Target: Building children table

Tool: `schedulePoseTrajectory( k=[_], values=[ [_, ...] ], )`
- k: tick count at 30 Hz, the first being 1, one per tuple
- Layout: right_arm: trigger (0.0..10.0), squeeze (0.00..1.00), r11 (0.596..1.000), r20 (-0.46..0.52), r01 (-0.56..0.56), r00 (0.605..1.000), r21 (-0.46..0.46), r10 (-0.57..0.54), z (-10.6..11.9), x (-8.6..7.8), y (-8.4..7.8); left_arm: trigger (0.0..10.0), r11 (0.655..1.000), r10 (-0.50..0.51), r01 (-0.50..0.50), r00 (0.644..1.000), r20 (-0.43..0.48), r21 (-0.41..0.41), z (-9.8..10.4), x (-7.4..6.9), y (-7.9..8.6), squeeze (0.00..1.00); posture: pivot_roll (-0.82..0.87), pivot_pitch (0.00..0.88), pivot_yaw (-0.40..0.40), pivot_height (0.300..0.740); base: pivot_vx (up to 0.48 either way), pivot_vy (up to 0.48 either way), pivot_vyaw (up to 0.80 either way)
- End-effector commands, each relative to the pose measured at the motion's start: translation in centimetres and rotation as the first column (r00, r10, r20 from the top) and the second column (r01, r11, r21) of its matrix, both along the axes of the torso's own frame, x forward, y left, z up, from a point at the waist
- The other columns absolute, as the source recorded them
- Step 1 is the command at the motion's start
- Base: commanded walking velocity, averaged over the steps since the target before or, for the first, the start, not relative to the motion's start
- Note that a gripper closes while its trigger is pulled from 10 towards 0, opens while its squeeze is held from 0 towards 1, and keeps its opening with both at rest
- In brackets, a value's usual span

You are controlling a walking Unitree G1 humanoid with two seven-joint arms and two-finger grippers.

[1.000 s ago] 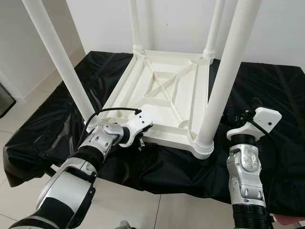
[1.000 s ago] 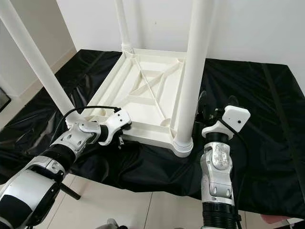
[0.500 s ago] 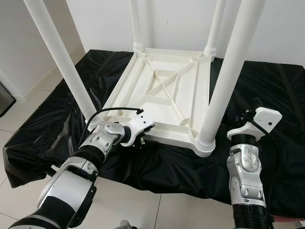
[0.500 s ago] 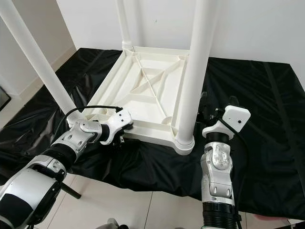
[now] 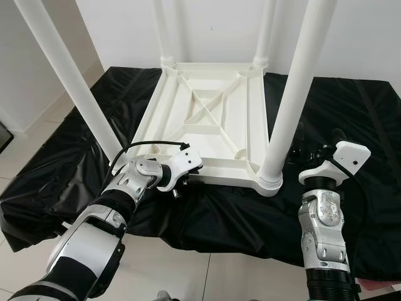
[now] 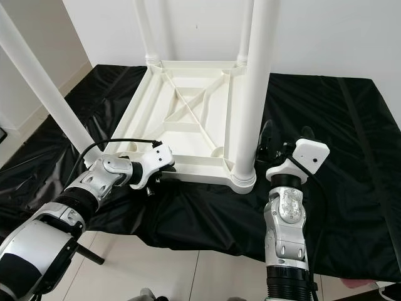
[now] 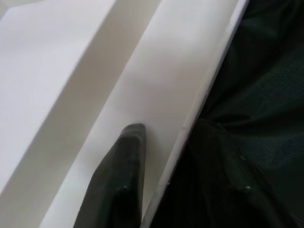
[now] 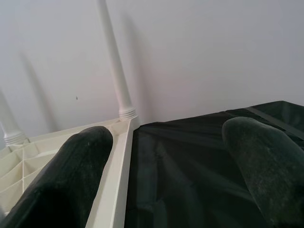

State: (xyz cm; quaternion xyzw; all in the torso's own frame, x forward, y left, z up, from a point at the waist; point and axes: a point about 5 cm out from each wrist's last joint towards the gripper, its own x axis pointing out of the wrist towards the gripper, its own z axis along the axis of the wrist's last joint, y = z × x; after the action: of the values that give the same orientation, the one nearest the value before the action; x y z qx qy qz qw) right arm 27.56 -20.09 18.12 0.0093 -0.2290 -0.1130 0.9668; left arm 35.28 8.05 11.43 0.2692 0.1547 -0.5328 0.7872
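Inverted white table (image 5: 207, 125) on the black sheet (image 5: 351, 113), all four legs seated, assembly apparently near complete; left gripper (image 5: 178, 182) pinches its near rim, right gripper (image 5: 316, 139) spread beside the near-right leg (image 5: 294, 94).

A bare room in a home: plain white walls (image 5: 113, 25), pale tiled floor (image 5: 31, 135) with a white skirting board at the left of the frame, and a black sheet (image 5: 351, 113) spread out under an upturned white children's table (image 5: 210, 122).
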Motion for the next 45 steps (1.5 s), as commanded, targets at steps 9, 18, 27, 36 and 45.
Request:
schedulePoseTrajectory(
  k=[9, 18, 27, 36, 45],
  values=[
    [10.0, 0.0, 1.0, -0.002, -0.001, 1.0, 0.0, 0.001, -0.1, 0.3, 0.2, 0.0, 0.998, 0.062, -0.06, 0.996, -0.062, 0.022, -1.4, -0.3, 2.0, 0.0, -0.05, 0.003, 0.12, 0.74, 0.0, 0.0, 0.0],
    [10.0, 0.0, 1.0, 0.002, -0.001, 1.0, -0.003, 0.001, 0.1, 0.5, 0.0, 0.0, 0.999, 0.044, -0.043, 0.997, -0.056, 0.024, -1.3, -0.3, 2.3, 0.0, -0.05, 0.002, 0.113, 0.74, 0.0, 0.0, 0.0],
    [10.0, 0.0, 1.0, 0.005, 0.008, 1.0, -0.011, -0.007, 0.2, 0.5, -0.4, 8.1, 0.999, 0.028, -0.027, 0.998, -0.058, 0.019, -1.3, -0.4, 2.0, 0.0, -0.06, 0.0, 0.106, 0.74, 0.0, 0.0, 0.0],
    [10.0, 0.0, 1.0, 0.005, 0.004, 1.0, -0.024, -0.004, 0.3, 0.6, -0.6, 10.0, 1.0, -0.016, 0.017, 0.998, -0.053, 0.022, -1.4, -0.7, 2.0, 0.0, -0.06, 0.0, 0.1, 0.74, 0.0, 0.0, 0.0],
    [10.0, 0.0, 1.0, 0.004, 0.008, 1.0, -0.025, -0.008, 0.3, 0.5, -0.8, 10.0, 1.0, -0.024, 0.024, 0.999, -0.033, 0.011, -1.4, -0.8, 2.1, 0.0, -0.07, 0.0, 0.102, 0.74, 0.0, 0.0, 0.0]
  ],
)
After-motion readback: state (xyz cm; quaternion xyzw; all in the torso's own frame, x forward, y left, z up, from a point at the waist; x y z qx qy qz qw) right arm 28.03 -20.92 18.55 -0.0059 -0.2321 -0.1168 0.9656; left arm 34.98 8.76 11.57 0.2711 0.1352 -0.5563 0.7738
